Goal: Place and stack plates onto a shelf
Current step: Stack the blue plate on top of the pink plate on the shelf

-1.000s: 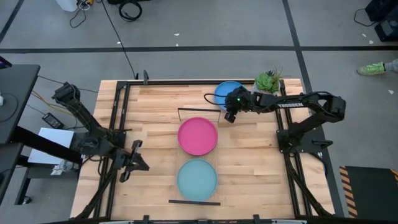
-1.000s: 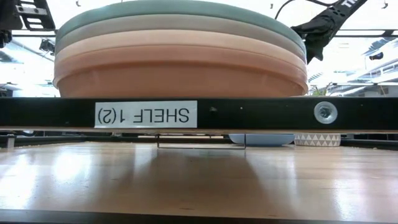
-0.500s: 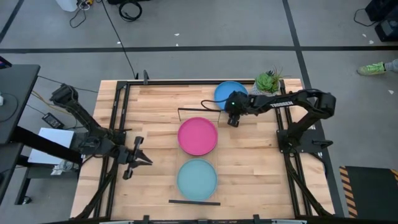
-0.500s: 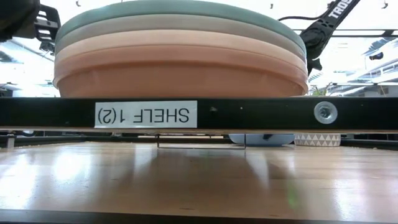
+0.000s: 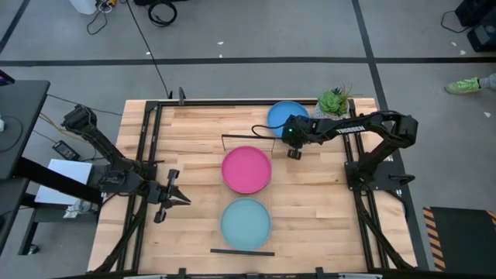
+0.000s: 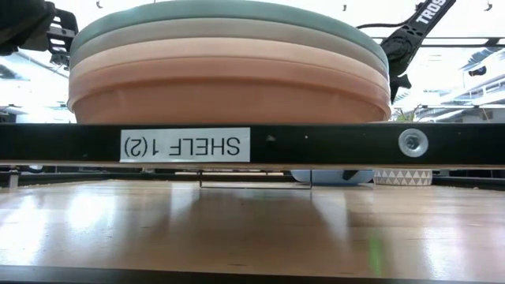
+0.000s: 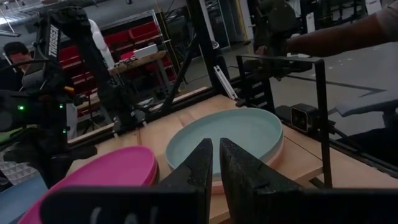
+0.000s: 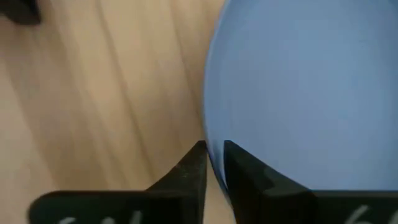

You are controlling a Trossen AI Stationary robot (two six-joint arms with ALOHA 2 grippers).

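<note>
Right, the right end effector (image 5: 293, 142) is down at the near rim of the blue plate (image 5: 285, 115), and the wrist view shows why it sits so low: the two dark fingers (image 8: 194, 167) straddle the plate's edge (image 8: 214, 149), one outside over the wood, one just inside over the blue, drawn narrow around that thin lip. I'd judge that a pinch on the rim, since a shallow plate lying flat on the surface (image 5: 194, 132) offers nothing else to grab. Whether it truly bears on the rim yet I can't say; the plate lies flat. This blue plate sits off the shelf (image 5: 246, 190), beyond its far wire rail (image 5: 248, 136) and right beside the potted plant (image 5: 335, 101), so it's the one left to bring over. On the shelf itself, the pink plate (image 5: 246, 170) tops the stack nearer the blue plate, and the light aqua plate (image 5: 246, 222) tops the stack at the shelf's other end; the low view shows that aqua pile (image 6: 229, 59) layered over grey, tan and orange, rims nested neatly. So the blue one presumably belongs on the pink pile, which is closest to it. The left end effector (image 5: 172, 199) waits well away from the blue plate, off to the side of the aqua stack, fingers (image 7: 199, 171) nearly together with nothing between them, keeping clear of the shelf.
</note>
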